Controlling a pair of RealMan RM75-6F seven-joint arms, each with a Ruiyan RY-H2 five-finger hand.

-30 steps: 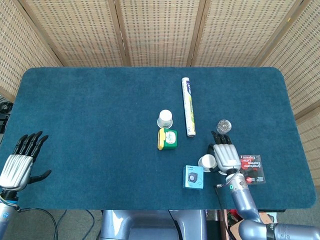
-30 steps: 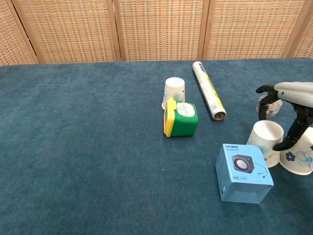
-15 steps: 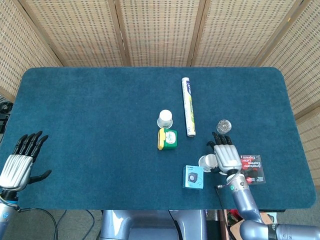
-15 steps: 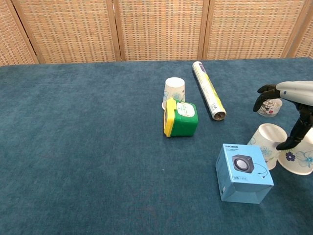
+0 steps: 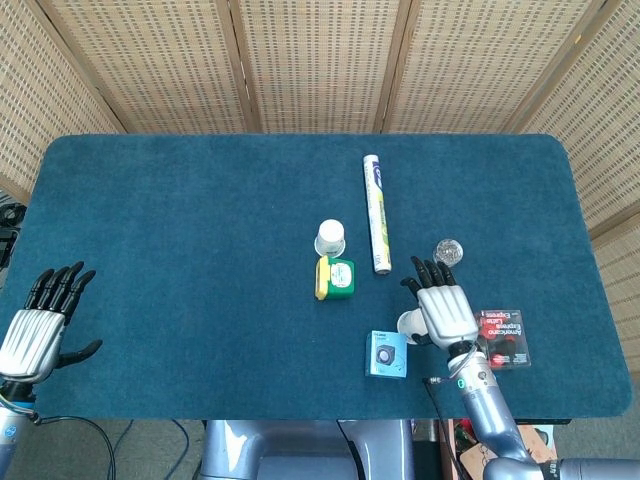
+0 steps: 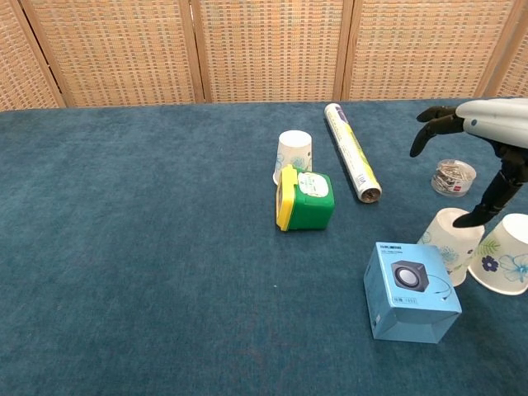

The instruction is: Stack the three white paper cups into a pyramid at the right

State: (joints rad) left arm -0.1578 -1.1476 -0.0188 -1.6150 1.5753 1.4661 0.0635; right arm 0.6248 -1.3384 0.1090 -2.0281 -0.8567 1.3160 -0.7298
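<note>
White paper, printed with small blue flowers, made up all three cups: two stood upside down and touching near the front right corner of the tabletop [image 6: 124,247], the nearer cup [image 6: 450,243] just behind a light blue box [image 6: 410,290] and the outer cup [image 6: 506,266] at its right side. The third cup [image 6: 294,156] stood inverted well apart toward the tabletop's middle, just behind a green and yellow container [image 6: 304,198], its long axis upright. The right hand [image 6: 487,132] hovered above the pair, fingers spread and grasping nothing, and the third cup lay to its left and farther back. The left hand [image 5: 40,318] hung released at the front left edge, much farther off, so the right looked better placed. The surface was deep teal felt, backed by woven cane screens [image 6: 264,49].
</note>
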